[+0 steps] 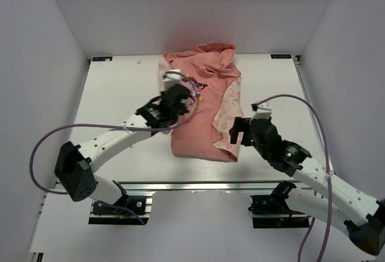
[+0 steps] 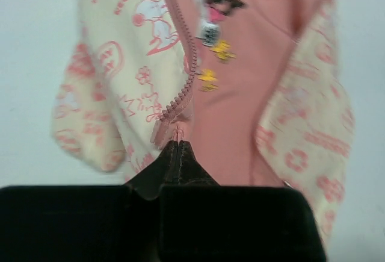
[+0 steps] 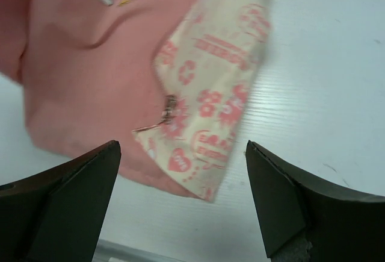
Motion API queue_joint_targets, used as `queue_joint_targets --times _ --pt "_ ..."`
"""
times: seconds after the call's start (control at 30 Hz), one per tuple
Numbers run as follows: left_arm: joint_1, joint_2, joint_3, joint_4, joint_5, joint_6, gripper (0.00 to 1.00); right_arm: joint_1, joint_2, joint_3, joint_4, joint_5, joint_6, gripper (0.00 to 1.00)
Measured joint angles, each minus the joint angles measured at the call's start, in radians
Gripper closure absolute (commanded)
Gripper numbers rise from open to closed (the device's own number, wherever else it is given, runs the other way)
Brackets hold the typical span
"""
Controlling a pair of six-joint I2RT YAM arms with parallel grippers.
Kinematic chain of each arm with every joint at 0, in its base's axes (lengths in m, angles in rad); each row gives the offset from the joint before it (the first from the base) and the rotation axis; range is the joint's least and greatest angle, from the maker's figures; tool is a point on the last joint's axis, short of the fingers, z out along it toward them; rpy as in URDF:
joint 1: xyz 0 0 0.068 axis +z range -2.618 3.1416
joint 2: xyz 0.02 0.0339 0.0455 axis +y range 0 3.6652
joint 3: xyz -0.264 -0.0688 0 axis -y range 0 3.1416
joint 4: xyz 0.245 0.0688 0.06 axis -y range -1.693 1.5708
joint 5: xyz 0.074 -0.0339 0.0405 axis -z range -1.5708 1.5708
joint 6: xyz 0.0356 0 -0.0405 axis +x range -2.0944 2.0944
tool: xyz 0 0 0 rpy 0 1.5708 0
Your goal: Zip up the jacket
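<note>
One garment only: the jacket (image 1: 201,111), opened out on the far middle of the bench (image 1: 120,81), salmon side (image 1: 195,132) upward, hood (image 1: 210,54) at the far end. Looks light, thin and limp; bound to sag, fold and drag instead of keeping shape. Not fragile, not slippery by the look of the cloth, yet prone to bunching under a careless pinch. Best taken by the zipper tape, the one stiffish edge, low down near the hem, for bringing both halves together.

Left gripper (image 2: 177,149) clamped together, pinching the lower end of the pink zipper teeth (image 2: 187,78) on one front panel (image 2: 129,63), cream fabric hanging beside. Right gripper (image 3: 181,150) spread wide, holding nothing, hovering over the lower corner of the other front panel (image 3: 207,105), near a small dark fitting (image 3: 169,110) on that panel's inner edge; possibly the slider or the pin, too blurred to say.

Calls for a pinch right beside that fitting, never on loose cloth. Likely needs both tapes kept taut and level at the hem to stop the teeth buckling. Worth guarding against snagging the lining in the slider.
</note>
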Motion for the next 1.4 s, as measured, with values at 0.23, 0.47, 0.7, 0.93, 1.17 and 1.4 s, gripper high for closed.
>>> queue_joint_targets --times 0.23,0.47,0.7,0.93,1.17,1.4 --pt "-0.337 0.191 0.124 -0.097 0.045 0.133 1.00 -0.169 -0.093 -0.077 -0.104 -0.043 0.078 0.11" --pt "-0.405 0.239 -0.062 -0.181 0.293 0.144 0.02 -0.182 -0.009 -0.086 -0.145 -0.087 0.081 0.11" --pt "-0.401 0.101 -0.076 -0.192 0.328 0.102 0.02 -0.183 0.053 -0.083 -0.117 -0.189 0.019 0.11" --pt "-0.285 -0.056 -0.052 -0.208 0.303 0.039 0.02 -0.182 0.185 -0.021 -0.056 -0.316 -0.036 0.11" --pt "0.035 -0.093 -0.208 -0.053 0.466 -0.003 0.02 -0.180 0.377 0.042 0.012 -0.348 -0.036 0.12" --pt "0.045 0.041 -0.248 0.109 0.693 -0.031 0.11 -0.166 0.485 0.051 0.066 -0.354 -0.011 0.14"
